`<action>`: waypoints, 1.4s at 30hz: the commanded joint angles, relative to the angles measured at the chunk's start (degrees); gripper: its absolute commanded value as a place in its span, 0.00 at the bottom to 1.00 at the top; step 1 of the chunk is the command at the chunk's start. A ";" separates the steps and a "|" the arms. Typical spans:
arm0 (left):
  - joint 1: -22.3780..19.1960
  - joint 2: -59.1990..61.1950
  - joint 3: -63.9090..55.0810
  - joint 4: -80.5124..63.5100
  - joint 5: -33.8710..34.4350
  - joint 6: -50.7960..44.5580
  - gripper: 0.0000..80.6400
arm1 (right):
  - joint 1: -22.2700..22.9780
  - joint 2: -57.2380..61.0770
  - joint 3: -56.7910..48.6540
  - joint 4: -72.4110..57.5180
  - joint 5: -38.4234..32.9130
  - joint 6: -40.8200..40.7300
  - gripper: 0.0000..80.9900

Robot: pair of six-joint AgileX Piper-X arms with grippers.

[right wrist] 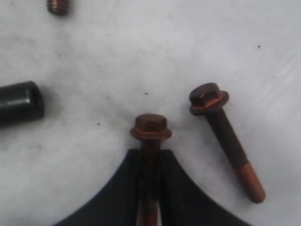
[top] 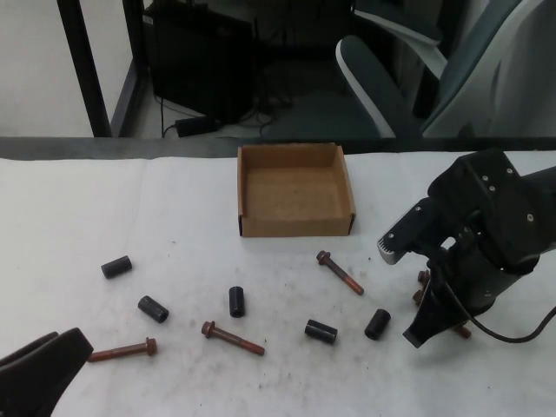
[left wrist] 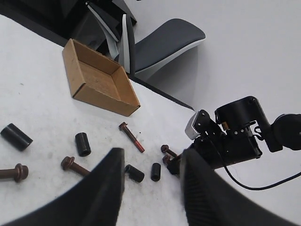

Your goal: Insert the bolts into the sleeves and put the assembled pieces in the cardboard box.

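Fingertips [right wrist: 124, 183] of the right gripper [right wrist: 150, 157] are pressed together on the shank of a bolt [right wrist: 150, 128] low over the white bench [right wrist: 141, 56] at the near right, with a second bolt [right wrist: 225, 136] just beside it and a black sleeve [right wrist: 19, 104] close on its left. The left gripper [left wrist: 153, 157] hangs over the near left corner with its fingers spread apart, near a loose bolt [top: 122, 350]. Between the two arms lie four more sleeves [top: 236, 301] and two other bolts [top: 232, 338] scattered apart, and the cardboard box [top: 295, 224] sits open at the far middle.
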 commanded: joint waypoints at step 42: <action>0.14 70.37 -43.54 1.44 -4.81 58.12 0.42 | 0.05 -40.01 7.96 18.78 -12.29 10.84 0.00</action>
